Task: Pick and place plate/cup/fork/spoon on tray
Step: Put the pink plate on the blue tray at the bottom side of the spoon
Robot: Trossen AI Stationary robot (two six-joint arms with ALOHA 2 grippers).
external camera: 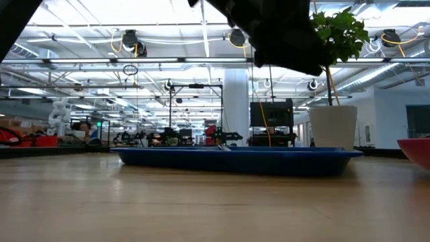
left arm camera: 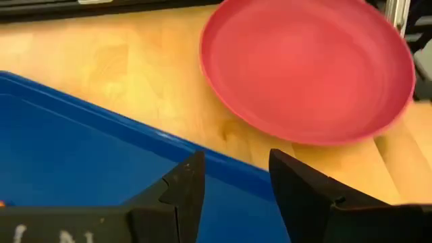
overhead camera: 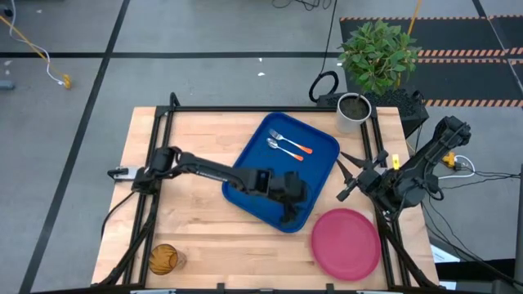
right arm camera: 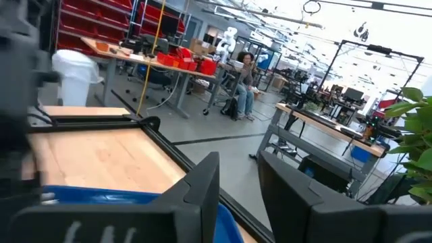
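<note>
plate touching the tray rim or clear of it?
Apart. The left wrist view shows a strip of bare wood between the plate and the tray rim; the high view agrees, with the plate on the table off the tray's corner.

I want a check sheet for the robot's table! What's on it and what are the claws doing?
Surface: wooden table, bare wood around the things.
Job's things: blue tray set at a slant; fork and spoon lying in it; pink plate on the wood beside the tray; amber cup at the table's near left corner.
Clutter: white pot with a leafy plant, far right corner.
Claws: left claw open, empty, over the tray's edge near the plate; right claw open, empty, at the right edge.
Cables: loose wires on the floor.
Surroundings: workshop benches, a seated person far off.
</note>
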